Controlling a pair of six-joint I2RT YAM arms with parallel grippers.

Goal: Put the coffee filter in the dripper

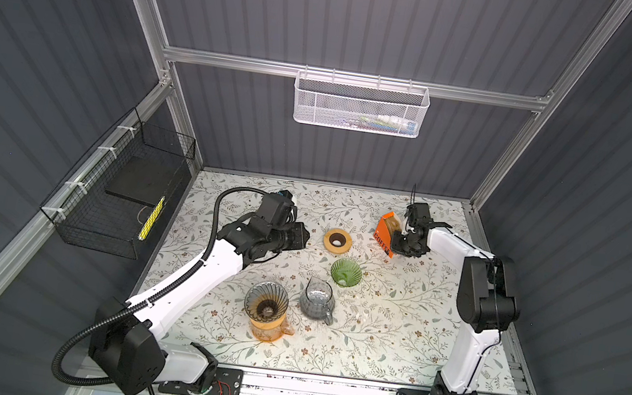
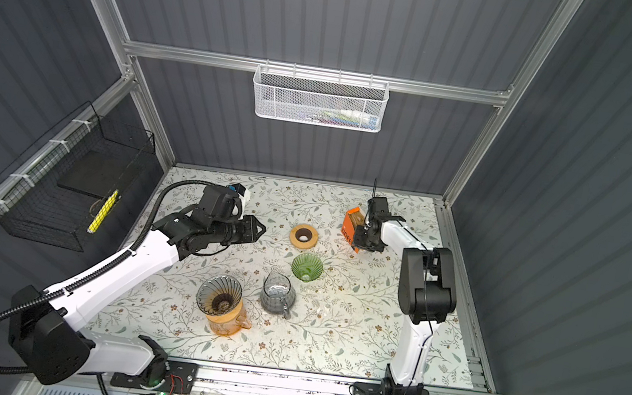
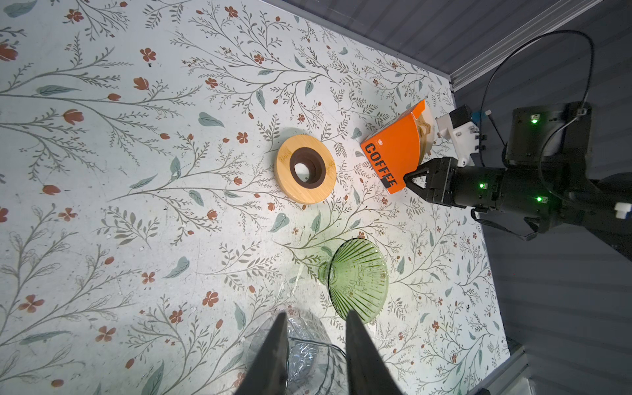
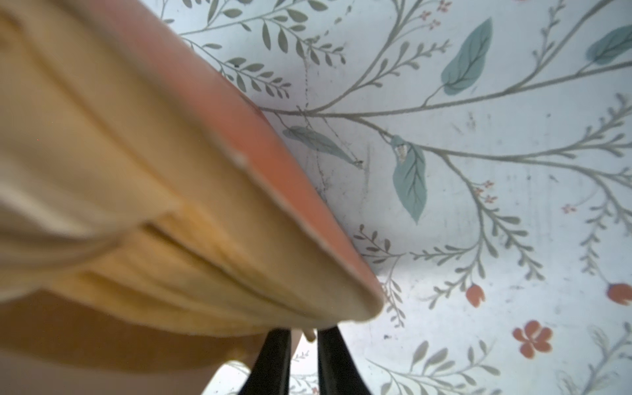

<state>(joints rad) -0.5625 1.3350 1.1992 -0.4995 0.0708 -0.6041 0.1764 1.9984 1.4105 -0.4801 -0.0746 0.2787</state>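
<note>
An orange box marked COFFEE stands at the back right and holds tan coffee filters. My right gripper is at the box's open side, its fingers nearly together on a filter edge. A green glass dripper sits mid-table. A smoky glass dripper rests on an amber carafe. My left gripper hovers open and empty, left of a wooden ring.
The wooden ring lies between the two grippers. A clear glass pitcher stands beside the carafe. A white mesh basket hangs on the back wall, a black wire basket on the left wall.
</note>
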